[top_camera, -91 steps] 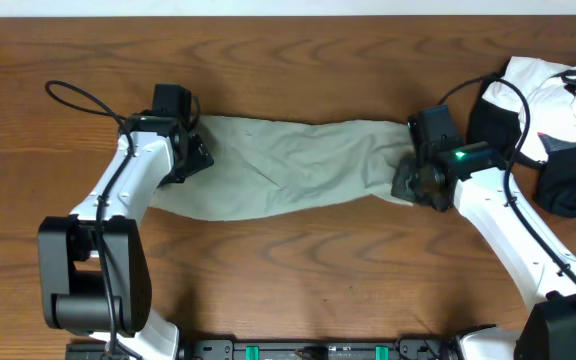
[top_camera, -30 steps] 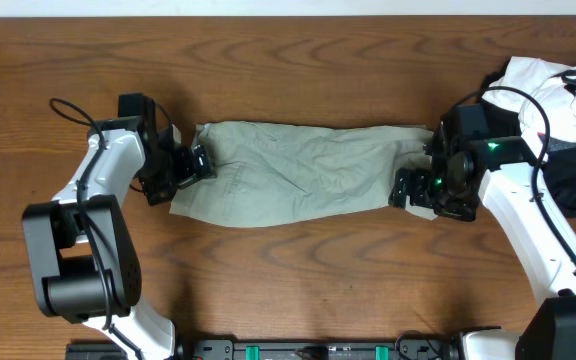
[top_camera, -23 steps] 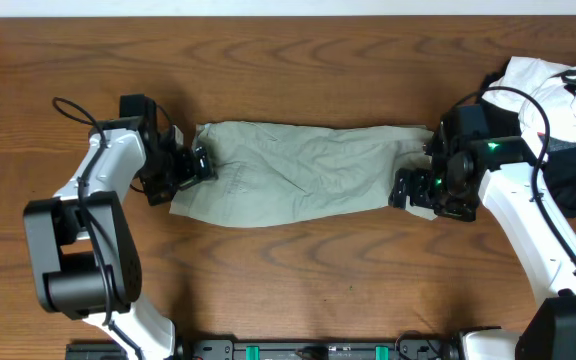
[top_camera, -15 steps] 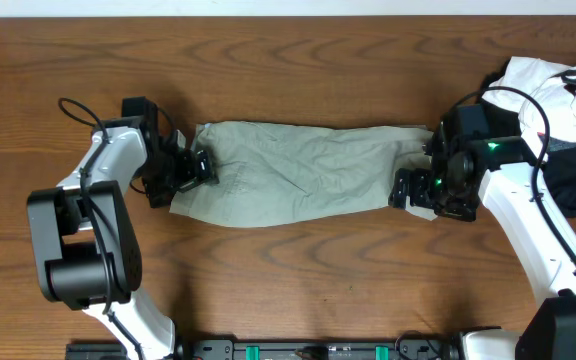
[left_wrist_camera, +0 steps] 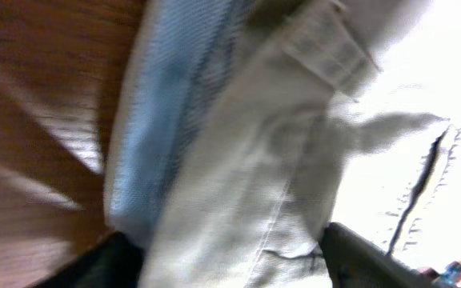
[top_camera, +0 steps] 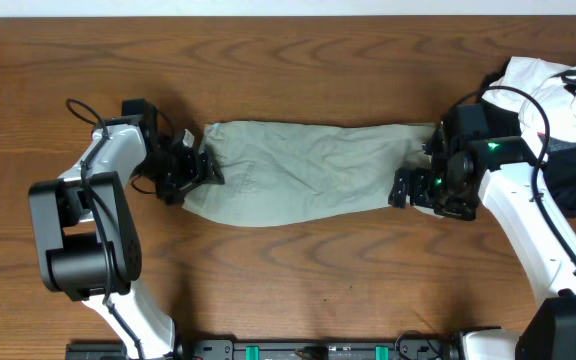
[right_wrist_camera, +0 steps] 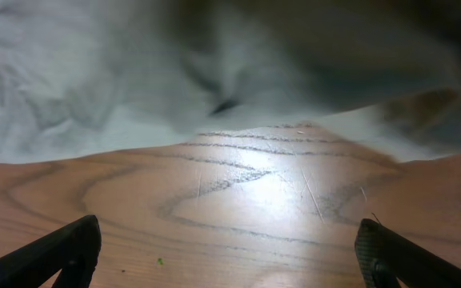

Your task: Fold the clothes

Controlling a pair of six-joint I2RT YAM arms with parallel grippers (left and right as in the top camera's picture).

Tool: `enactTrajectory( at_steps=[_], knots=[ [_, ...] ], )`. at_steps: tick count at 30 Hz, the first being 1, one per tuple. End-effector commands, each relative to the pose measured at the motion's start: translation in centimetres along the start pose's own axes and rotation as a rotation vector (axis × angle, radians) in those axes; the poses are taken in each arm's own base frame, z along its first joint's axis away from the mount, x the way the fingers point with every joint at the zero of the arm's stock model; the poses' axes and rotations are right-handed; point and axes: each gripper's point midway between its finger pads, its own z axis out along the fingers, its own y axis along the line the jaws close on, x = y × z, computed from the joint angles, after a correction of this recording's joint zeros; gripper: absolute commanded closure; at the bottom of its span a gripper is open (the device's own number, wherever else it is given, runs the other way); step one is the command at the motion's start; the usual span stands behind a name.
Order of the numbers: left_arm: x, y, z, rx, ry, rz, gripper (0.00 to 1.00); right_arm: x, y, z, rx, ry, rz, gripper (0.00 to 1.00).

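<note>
The clothes (top_camera: 308, 170) are one khaki garment lying stretched left to right across the wooden table (top_camera: 298, 290). My left gripper (top_camera: 200, 168) is at its left end, by the waistband. In the left wrist view the khaki cloth (left_wrist_camera: 294, 160) fills the gap of the left gripper (left_wrist_camera: 230, 268) from one finger (left_wrist_camera: 374, 260) to the other, bunched with a stitched seam. My right gripper (top_camera: 405, 188) stands at the garment's right end. In the right wrist view the right gripper (right_wrist_camera: 230, 252) is open over bare wood, with the cloth edge (right_wrist_camera: 134, 88) just ahead of it.
A heap of black and white garments (top_camera: 558, 110) lies at the far right, behind the right arm. A black cable (top_camera: 78, 108) loops off the left arm. Bare wood runs along the table's front.
The left gripper has pushed right into the garment's left end and its fingers are closing on the cloth, drawing that edge inward. The right arm has stayed still.
</note>
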Motion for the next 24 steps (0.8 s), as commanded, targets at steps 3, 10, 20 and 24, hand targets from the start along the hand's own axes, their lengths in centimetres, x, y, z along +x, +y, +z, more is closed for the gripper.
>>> enactTrajectory(
  at_steps=[3, 10, 20, 24],
  knots=[
    [1.6, 0.3, 2.0, 0.031, 0.080, -0.009, 0.50, -0.5, 0.6, -0.9, -0.019, -0.033, -0.024, 0.01],
    [1.2, 0.1, 1.6, 0.033, 0.064, 0.001, 0.80, -0.6, 0.7, -0.9, -0.019, -0.035, -0.025, 0.01],
    [-0.5, -4.3, -5.2, 0.060, -0.137, 0.104, 0.94, -0.6, 0.7, -0.9, -0.020, -0.036, -0.024, 0.01],
    [0.0, -7.0, -9.8, 0.084, -0.277, 0.158, 0.94, -0.6, 0.7, -0.9, -0.020, -0.035, -0.021, 0.01]
  ],
)
